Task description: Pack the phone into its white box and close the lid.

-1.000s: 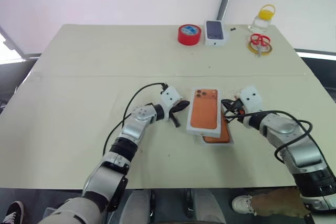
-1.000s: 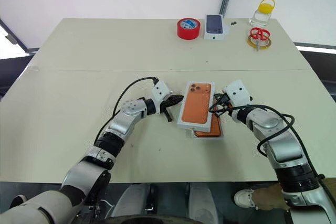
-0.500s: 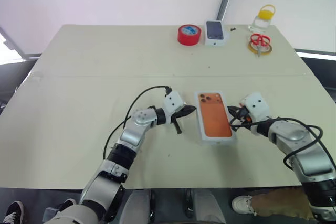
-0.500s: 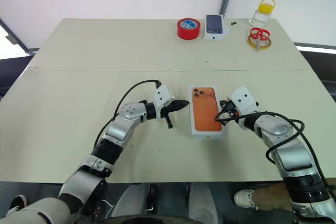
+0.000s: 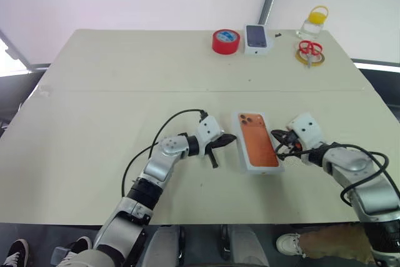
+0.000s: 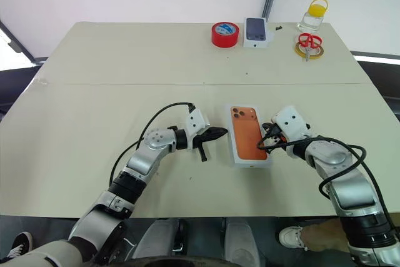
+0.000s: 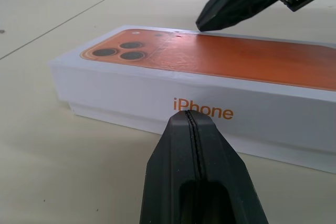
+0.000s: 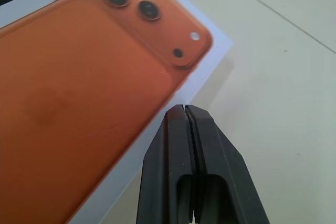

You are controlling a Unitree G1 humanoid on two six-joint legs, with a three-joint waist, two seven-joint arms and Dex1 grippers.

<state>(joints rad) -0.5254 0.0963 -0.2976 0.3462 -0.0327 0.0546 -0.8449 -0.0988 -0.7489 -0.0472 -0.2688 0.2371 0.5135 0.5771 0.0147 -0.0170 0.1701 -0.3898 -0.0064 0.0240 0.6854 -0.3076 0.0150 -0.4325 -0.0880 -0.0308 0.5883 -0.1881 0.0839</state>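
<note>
The white box (image 7: 115,119) lies closed on the table, a thin strip of it showing under the lid (image 5: 256,148). The lid's top bears an orange phone picture and its side reads "iPhone". The phone is hidden inside. My left gripper (image 5: 230,137) is shut and empty, pointing at the box's left side from a short gap (image 7: 191,121). On the other side my right gripper (image 5: 279,146) is shut and empty too. Its tip (image 8: 186,111) is at the lid's right edge near the printed lenses; I cannot tell whether it touches.
At the table's far edge stand a red tape roll (image 5: 225,41), a small white box printed with a dark phone (image 5: 255,37), and a yellow-capped bottle (image 5: 314,22). Red scissors (image 5: 309,50) lie on a yellow tape ring. A seam crosses the table beyond the box.
The lid, askew over the orange phone a second ago, has dropped square onto the box. Both shut grippers have drawn back toward me a little.
</note>
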